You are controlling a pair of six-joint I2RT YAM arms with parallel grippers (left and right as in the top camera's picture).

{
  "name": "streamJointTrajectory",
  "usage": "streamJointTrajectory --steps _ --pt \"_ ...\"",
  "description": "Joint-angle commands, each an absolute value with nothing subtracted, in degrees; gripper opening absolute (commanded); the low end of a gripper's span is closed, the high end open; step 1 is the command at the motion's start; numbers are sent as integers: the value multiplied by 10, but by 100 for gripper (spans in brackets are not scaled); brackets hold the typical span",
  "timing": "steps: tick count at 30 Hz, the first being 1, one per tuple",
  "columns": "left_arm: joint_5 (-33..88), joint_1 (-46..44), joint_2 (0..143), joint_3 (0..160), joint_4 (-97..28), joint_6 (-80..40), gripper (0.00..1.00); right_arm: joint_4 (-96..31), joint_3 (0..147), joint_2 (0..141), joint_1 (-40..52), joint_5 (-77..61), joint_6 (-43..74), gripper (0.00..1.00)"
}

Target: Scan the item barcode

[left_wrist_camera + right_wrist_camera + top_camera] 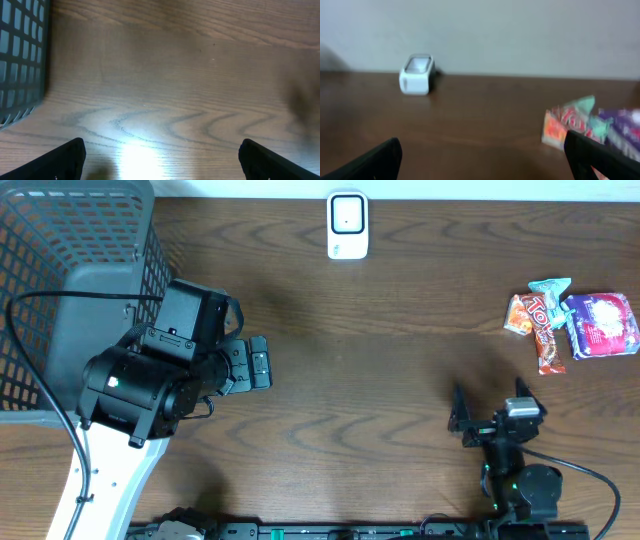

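A small pile of snack packets lies at the table's right side: an orange-red packet [519,315], a red bar [546,330], a teal wrapper [552,287] and a purple packet [603,326]. The white barcode scanner [347,225] stands at the back edge. My right gripper [490,408] is open and empty, below and left of the pile. In the right wrist view the scanner [416,75] is far left and the packets [570,120] sit by the right fingertip. My left gripper [262,363] is open over bare wood at centre-left, and its wrist view shows wide, empty fingers [67,161].
A grey mesh basket [60,290] fills the back left corner, its wall [20,55] close to the left gripper's side. The left arm's body [140,385] overhangs the basket's front edge. A pale wall [520,35] rises behind the table.
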State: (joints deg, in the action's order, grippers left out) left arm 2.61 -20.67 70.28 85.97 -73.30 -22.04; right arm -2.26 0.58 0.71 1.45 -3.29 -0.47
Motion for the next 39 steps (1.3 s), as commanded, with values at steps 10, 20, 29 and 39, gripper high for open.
streamJointTrajectory --steps 10,20,29,39 --pt "21 -205 701 865 -735 -215 98 -44 3 3 12 -21 6 99" --pt "21 -205 701 865 -735 -215 98 -43 3 3 13 -20 19 99" --pt "21 -205 701 865 -735 -215 98 -43 3 3 13 -20 19 99" --pt "18 -205 701 865 -739 -208 98 -43 3 3 13 -20 18 99"
